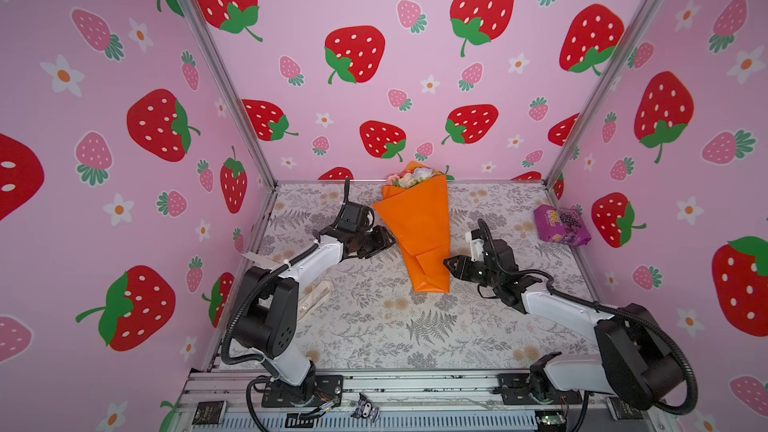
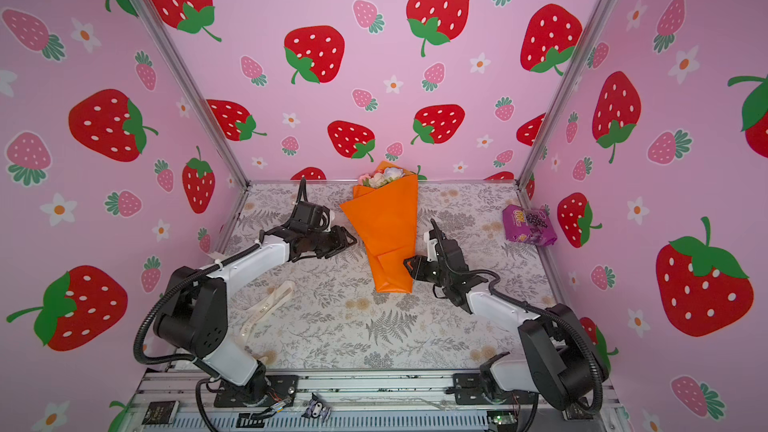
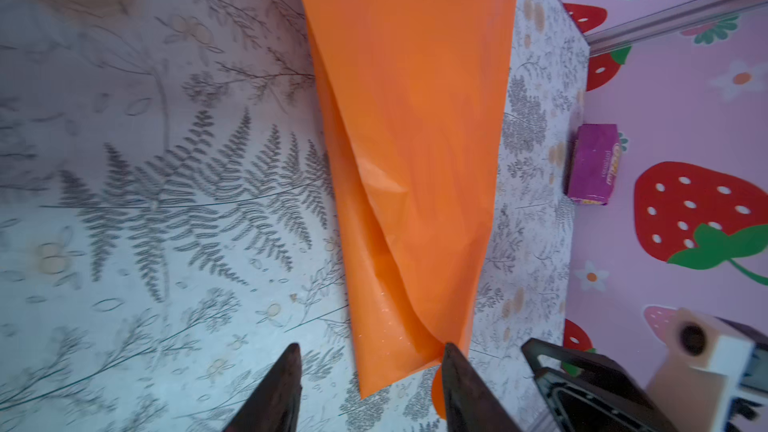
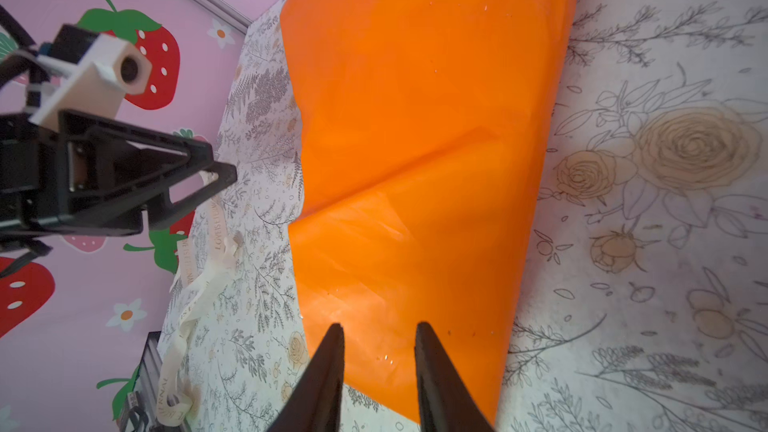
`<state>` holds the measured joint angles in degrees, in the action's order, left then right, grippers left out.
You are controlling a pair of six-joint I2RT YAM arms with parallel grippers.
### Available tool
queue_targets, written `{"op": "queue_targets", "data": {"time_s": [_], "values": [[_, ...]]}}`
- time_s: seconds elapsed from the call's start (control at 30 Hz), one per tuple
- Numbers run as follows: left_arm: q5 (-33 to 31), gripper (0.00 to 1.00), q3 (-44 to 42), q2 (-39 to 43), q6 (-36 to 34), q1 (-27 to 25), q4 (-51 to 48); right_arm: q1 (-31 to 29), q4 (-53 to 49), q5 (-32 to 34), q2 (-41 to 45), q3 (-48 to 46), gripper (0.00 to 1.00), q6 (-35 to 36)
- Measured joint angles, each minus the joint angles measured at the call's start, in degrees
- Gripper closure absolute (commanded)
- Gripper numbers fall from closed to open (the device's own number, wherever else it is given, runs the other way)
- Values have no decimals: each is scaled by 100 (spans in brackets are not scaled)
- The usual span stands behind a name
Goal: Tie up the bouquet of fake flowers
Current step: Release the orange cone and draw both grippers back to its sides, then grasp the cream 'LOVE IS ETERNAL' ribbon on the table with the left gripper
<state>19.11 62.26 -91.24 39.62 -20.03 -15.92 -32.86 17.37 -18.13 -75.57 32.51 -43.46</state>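
Starting big: floral-print table (image 1: pixel 374 326), mostly bare. On its middle-to-back stretch, the bouquet of fake flowers (image 1: pixel 415 226), lying flat. Rose heads up at 12 o'clock against the back wall, narrow folded end of the orange wrap pointing toward 6. No tie anywhere on it, so guessing the actual tying is barely started.

Left gripper (image 1: pixel 380 239) at the wrap's 9 o'clock edge. Same left gripper (image 3: pixel 370 351) in its wrist view: claw released, jaws well apart. One fingertip (image 3: pixel 451 361) right at the loose flap of paper, looks like touching, nothing pinched.

Right gripper (image 1: pixel 449 263) at the wrap's 4 o'clock, near the narrow end. Also released, going by the wrist view of the right gripper (image 4: pixel 379 328): orange paper showing through the gap, no bite on it.

Cream ribbon (image 2: pixel 266 305) way off at 8 o'clock of the table. Well apart from the bouquet, partly hidden by the left arm in a top view. Purple snack packet (image 1: pixel 561 226) at 2 o'clock, irrelevant.

Worries, biggest first:
- Glossy overlapped wrap with nothing pinning it, so likely to spring open or skate across the table at the first nudge.
- Ribbon tucked by the left elbow, so an awkward reach and easy to snag or drag into a tangle.
- Thin floppy ribbon lying flat, hard to pinch up cleanly.
- That fingertip at the flap possibly catching and unfolding it on any sideways move.
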Motion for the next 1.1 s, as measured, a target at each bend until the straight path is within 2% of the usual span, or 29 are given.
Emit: {"op": "queue_targets", "data": {"time_s": [0.13,0.3,0.47,0.6,0.73,0.97,1.1], "values": [[-505,37,-256,651,-90,323,-472,0,-179,-20,-31,177,65,184],[-1051,35,-898,1340,-168,1191,-1045,-13,-258,-157,-238,420,64,332],[-1628,35,-1349,1604,-221,2024,-1915,-31,-313,-186,-236,472,63,428],[-2159,36,-1462,1532,-142,2155,-2463,-35,-345,-243,-236,483,63,455],[-2465,36,-1467,1309,-76,2275,-2566,-35,-358,-291,-236,483,62,472],[-2479,42,-988,227,-216,2409,-2546,-35,-380,-337,-236,483,62,474],[-2365,45,-850,-37,-291,2428,-2409,-35,-393,-334,-236,483,62,474]]}}
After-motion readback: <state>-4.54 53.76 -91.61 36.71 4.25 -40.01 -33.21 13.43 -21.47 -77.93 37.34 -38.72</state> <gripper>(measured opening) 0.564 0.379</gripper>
